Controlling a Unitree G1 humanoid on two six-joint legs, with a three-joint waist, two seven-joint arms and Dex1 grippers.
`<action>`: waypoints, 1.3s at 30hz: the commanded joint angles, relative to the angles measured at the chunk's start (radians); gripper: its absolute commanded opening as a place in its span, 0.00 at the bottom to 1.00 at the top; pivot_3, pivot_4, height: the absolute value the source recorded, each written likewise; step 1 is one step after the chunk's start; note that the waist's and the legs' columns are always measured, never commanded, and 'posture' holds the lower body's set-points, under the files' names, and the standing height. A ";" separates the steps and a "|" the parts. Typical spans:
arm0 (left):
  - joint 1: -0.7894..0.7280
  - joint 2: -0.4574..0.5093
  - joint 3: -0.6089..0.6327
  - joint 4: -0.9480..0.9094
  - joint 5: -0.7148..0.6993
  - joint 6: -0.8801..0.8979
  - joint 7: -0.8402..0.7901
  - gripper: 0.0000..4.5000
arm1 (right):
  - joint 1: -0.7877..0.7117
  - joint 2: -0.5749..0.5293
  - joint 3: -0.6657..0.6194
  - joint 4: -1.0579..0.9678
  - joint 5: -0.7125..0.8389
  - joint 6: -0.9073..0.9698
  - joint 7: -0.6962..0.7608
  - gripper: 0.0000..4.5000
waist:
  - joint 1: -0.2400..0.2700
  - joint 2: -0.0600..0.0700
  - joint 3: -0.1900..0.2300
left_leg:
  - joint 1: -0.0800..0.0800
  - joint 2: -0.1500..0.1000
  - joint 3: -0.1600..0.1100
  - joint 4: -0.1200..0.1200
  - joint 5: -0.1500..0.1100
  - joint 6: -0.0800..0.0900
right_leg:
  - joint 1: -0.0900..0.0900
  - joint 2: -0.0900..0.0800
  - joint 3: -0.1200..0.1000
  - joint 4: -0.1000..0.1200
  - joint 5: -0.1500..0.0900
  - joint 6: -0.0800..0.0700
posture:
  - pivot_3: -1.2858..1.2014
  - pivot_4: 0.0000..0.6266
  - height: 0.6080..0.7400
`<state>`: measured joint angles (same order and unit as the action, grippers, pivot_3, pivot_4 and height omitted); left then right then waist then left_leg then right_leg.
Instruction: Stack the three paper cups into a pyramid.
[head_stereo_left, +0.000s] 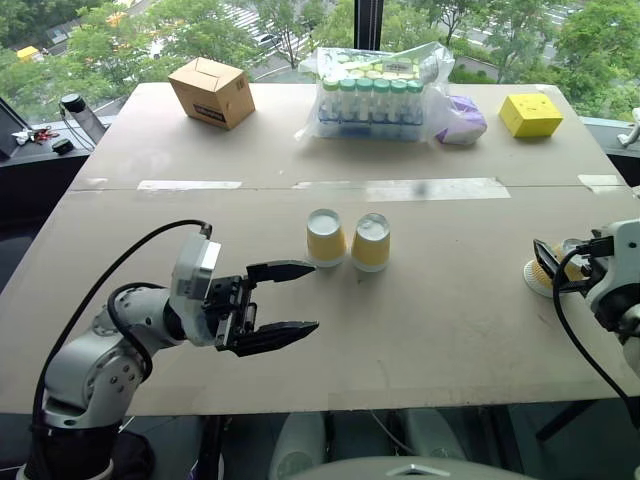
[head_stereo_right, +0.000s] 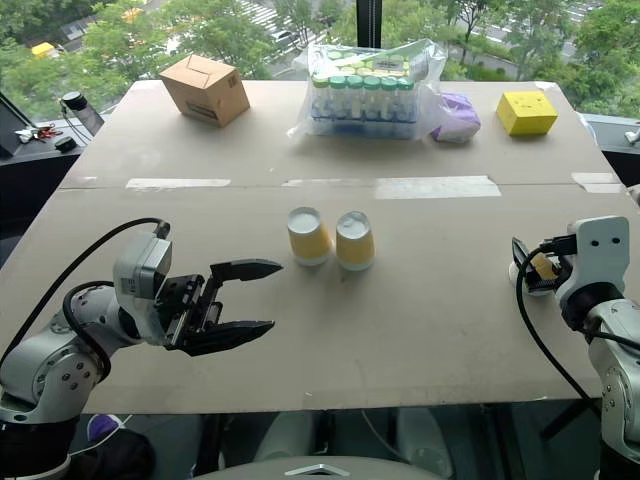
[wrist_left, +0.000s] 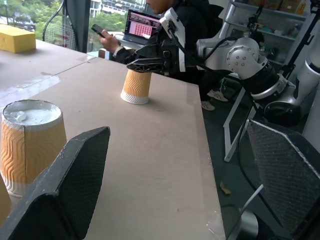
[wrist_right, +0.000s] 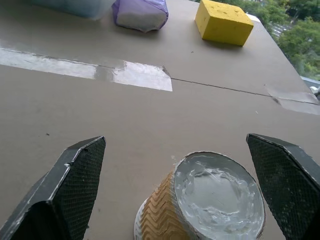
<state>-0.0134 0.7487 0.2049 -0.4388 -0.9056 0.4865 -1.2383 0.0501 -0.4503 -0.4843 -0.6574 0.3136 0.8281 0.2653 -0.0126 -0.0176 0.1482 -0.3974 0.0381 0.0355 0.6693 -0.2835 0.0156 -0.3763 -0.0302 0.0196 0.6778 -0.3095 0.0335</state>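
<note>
Nearest, the left gripper (head_stereo_left: 283, 298) is hovering low over the front of the cardboard-covered table (head_stereo_left: 430, 330), its two black fingers spread wide with nothing between them and pointing across toward the middle. Out at the right edge, the right gripper (wrist_right: 177, 185) is standing just as wide, its fingers flanking one paper cup (wrist_right: 207, 200) without pinching it; that cup is sitting upside down on its white rim close to the table's right edge, flat base up, and the left wrist view is showing the fingers poised beside and above it. Further in, around the table's centre, the other two paper cups (head_stereo_left: 326, 237) (head_stereo_left: 371, 241) are standing inverted side by side, nearly touching, well apart from the third. Beyond them a strip of clear tape (head_stereo_left: 400, 188) is running across the seam in the board. Along the far edge a brown cardboard box (head_stereo_left: 211, 91) is resting at the left, a plastic-wrapped pack of green-capped bottles (head_stereo_left: 375, 95) in the middle, a purple pouch (head_stereo_left: 460, 120) beside it, and a yellow cube-shaped box (head_stereo_left: 531, 114) at the right.
</note>
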 joint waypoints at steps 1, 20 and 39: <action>0.008 0.018 0.018 0.003 0.008 -0.025 -0.045 1.00 | 0.019 0.038 -0.061 -0.018 0.004 -0.018 -0.048 0.99 | 0.001 0.000 0.000 | 0.000 0.000 0.000 0.000 0.000 0.000 | 0.000 0.000 0.000 0.000 0.000 0.000 | 0.52 0.24 1.00; 0.037 0.014 0.026 0.001 0.028 -0.051 -0.041 1.00 | -0.005 0.107 -0.060 0.120 0.025 -0.088 -0.105 0.99 | -0.001 0.000 0.000 | 0.000 0.000 0.000 0.000 0.000 0.000 | 0.000 0.000 0.000 0.000 0.000 0.000 | 0.52 0.24 1.00; 0.139 -0.010 0.068 -0.019 0.049 -0.088 0.005 1.00 | -0.287 -0.049 0.226 0.069 0.213 -0.071 0.183 0.44 | -0.010 0.000 0.000 | 0.001 0.001 0.001 0.000 -0.002 0.003 | 0.000 -0.001 0.001 0.001 0.000 0.000 | 0.52 0.24 1.00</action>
<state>0.1179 0.7385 0.2419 -0.4250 -0.8557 0.4179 -1.2366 -0.1844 -0.4855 -0.2937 -0.5405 0.4824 0.7516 0.4047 -0.0224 -0.0171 0.1485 -0.3965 0.0393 0.0362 0.6690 -0.2855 0.0190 -0.3766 -0.0315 0.0208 0.6783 -0.3095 0.0335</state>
